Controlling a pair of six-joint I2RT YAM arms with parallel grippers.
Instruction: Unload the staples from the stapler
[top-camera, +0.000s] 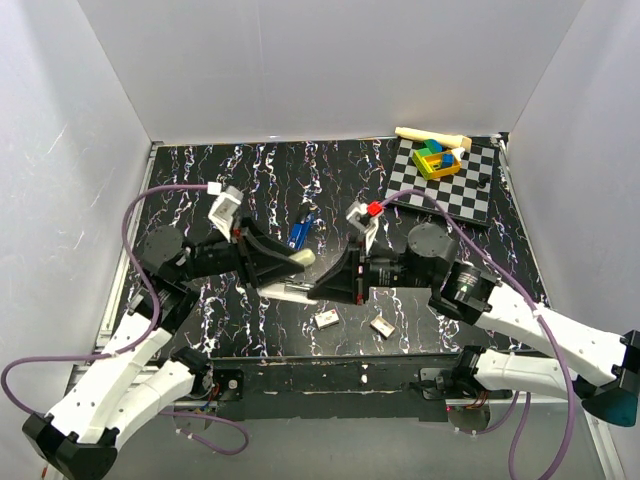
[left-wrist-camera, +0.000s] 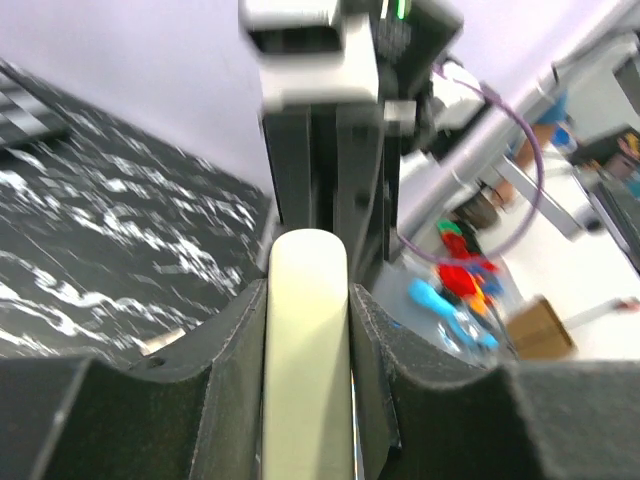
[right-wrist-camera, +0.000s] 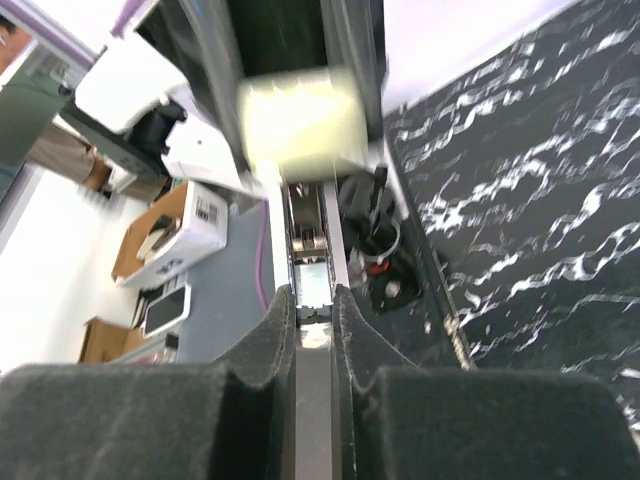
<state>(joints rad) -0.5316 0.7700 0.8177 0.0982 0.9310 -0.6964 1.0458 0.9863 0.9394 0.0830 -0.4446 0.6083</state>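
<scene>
The stapler is held off the table between both grippers at the centre of the top view. My left gripper (top-camera: 285, 265) is shut on its beige-grey top cover (top-camera: 298, 260), which fills the gap between the pads in the left wrist view (left-wrist-camera: 305, 340). My right gripper (top-camera: 325, 285) is shut on the stapler's metal staple channel (right-wrist-camera: 313, 275), which runs out from between its pads (right-wrist-camera: 280, 330). The cover (right-wrist-camera: 300, 120) is swung up away from the channel, so the stapler is open. I cannot tell whether staples lie in the channel.
Two small pale pieces (top-camera: 326, 318) (top-camera: 382, 324) lie on the black marbled table near the front edge. A small blue object (top-camera: 300, 232) lies behind the grippers. A checkerboard (top-camera: 470, 190) at the back right carries a colourful block toy (top-camera: 437, 158) and a wooden piece (top-camera: 430, 135).
</scene>
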